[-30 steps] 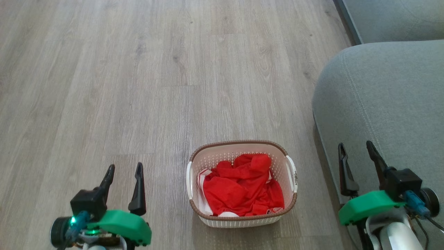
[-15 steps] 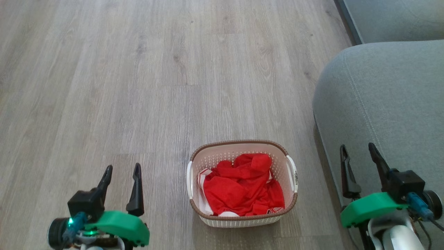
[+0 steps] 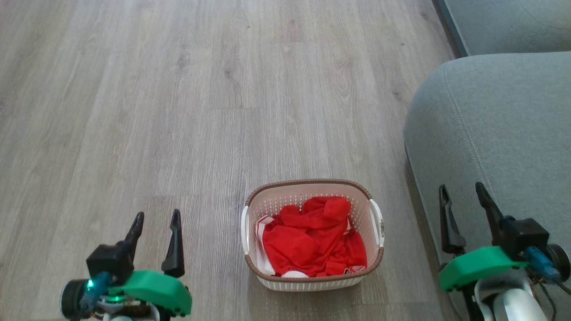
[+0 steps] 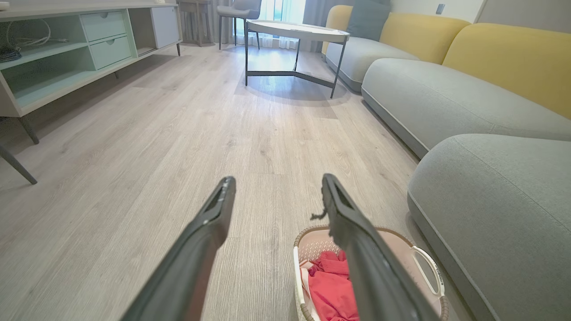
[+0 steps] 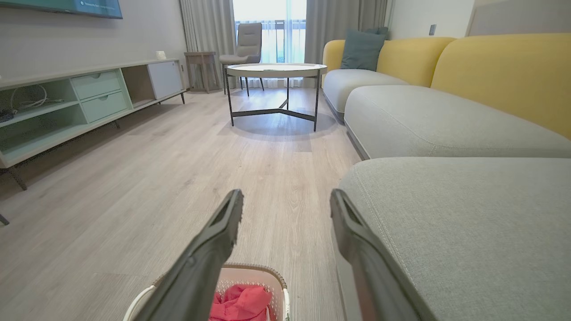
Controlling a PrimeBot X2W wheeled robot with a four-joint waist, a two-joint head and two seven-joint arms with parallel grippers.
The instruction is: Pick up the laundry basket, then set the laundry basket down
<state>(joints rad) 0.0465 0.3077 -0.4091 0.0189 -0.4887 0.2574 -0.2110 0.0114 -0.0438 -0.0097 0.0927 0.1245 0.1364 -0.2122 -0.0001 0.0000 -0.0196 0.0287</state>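
Observation:
The laundry basket point(image 3: 312, 191) is cream-white with a brown rim and white side handles; it stands on the wood floor low in the head view, holding red cloth point(image 3: 312, 236). My left gripper point(image 3: 157, 219) hangs open to the basket's left, apart from it. On the other side, over the sofa's edge, my right gripper point(image 3: 461, 191) is open too. The left wrist view has the basket point(image 4: 428, 263) at the lower right, partly behind a finger. In the right wrist view the basket point(image 5: 263, 270) sits at the bottom edge between my fingers.
A grey sofa point(image 3: 490, 125) stands close to the basket's right side. Farther down the room are a round coffee table point(image 5: 276, 70), a low pale-green media cabinet point(image 5: 67, 102) along the left wall, yellow sofa backs point(image 5: 499, 71) and a chair point(image 5: 247, 40).
Both grippers have stayed almost where they were in the head view. The basket has stayed on the floor, and both grippers remain open.

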